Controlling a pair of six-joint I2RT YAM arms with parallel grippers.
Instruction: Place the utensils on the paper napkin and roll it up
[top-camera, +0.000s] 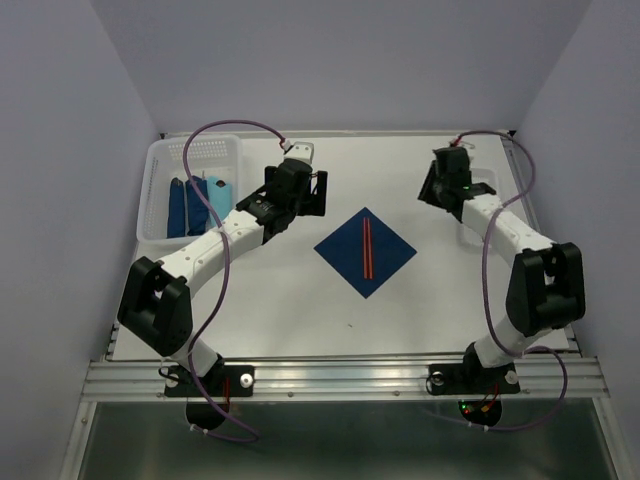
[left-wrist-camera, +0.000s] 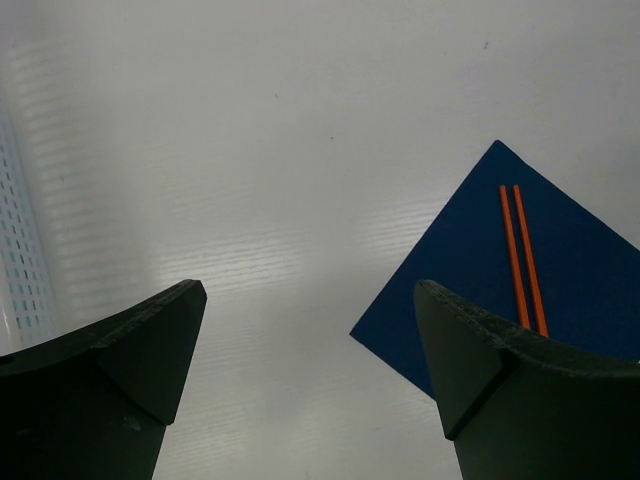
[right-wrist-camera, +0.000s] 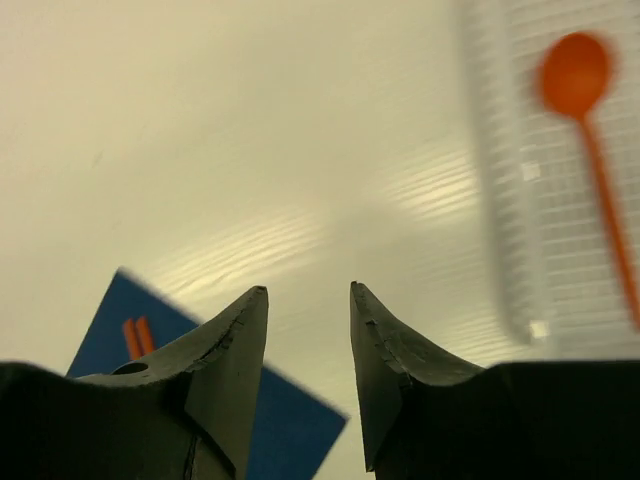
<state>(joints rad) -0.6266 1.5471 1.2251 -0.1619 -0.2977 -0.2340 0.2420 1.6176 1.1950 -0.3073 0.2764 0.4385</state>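
The paper napkin (top-camera: 365, 252) is a dark navy square lying as a diamond on the white table. Two orange chopsticks (top-camera: 367, 248) lie side by side on it. My left gripper (top-camera: 317, 194) hovers left of the napkin's far corner, open and empty. In the left wrist view (left-wrist-camera: 310, 290) the napkin (left-wrist-camera: 480, 280) and the chopsticks (left-wrist-camera: 520, 250) are at the right. My right gripper (top-camera: 432, 187) is open and empty beyond the napkin's right side. In the right wrist view (right-wrist-camera: 308, 290) an orange spoon (right-wrist-camera: 590, 130) lies in a white tray (right-wrist-camera: 500, 200), and the napkin (right-wrist-camera: 290, 425) is at the lower left.
A white perforated basket (top-camera: 160, 165) at the far left holds blue rolled items (top-camera: 190, 205). Its wall shows at the left edge of the left wrist view (left-wrist-camera: 20, 270). The small white tray (top-camera: 487, 183) sits at the right, partly under my right arm.
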